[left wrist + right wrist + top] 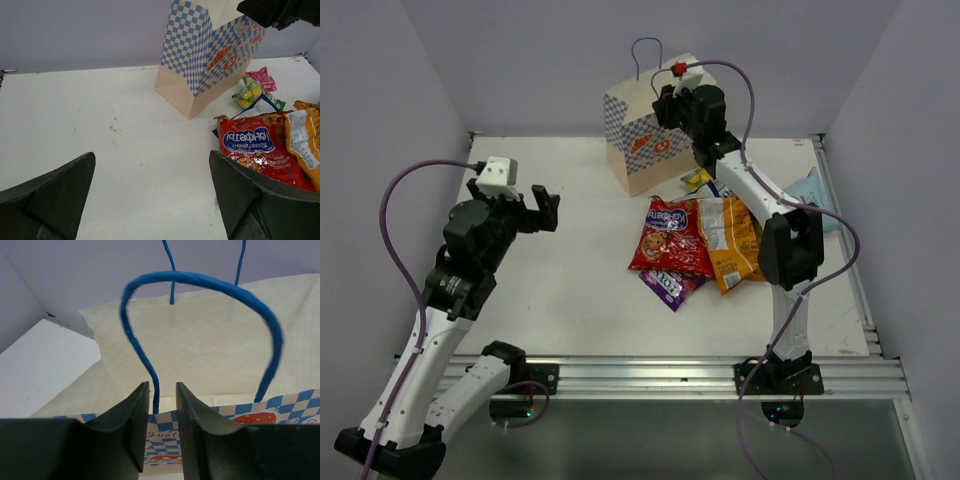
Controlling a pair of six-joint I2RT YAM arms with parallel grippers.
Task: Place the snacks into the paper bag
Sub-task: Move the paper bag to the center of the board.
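Note:
The paper bag (638,140) stands upright at the back of the table, checkered blue and white, its mouth open. My right gripper (667,104) hovers at the bag's near rim (210,407). Its jaws stand a narrow gap apart (162,386), with the blue cord handle (150,365) running between them and not pinched. The snacks lie in front of the bag: a red cookie bag (670,237), an orange chip bag (730,242), a purple pack (670,285), a light-blue bag (810,195), and small pink (262,78) and yellow-green (248,92) packs. My left gripper (545,208) hangs wide open and holds nothing.
Walls close in the table on the left, back and right. A metal rail (650,375) runs along the near edge by the arm bases. The right arm's forearm (750,190) reaches over the snack pile. Bare tabletop (125,130) lies under the left gripper (152,160).

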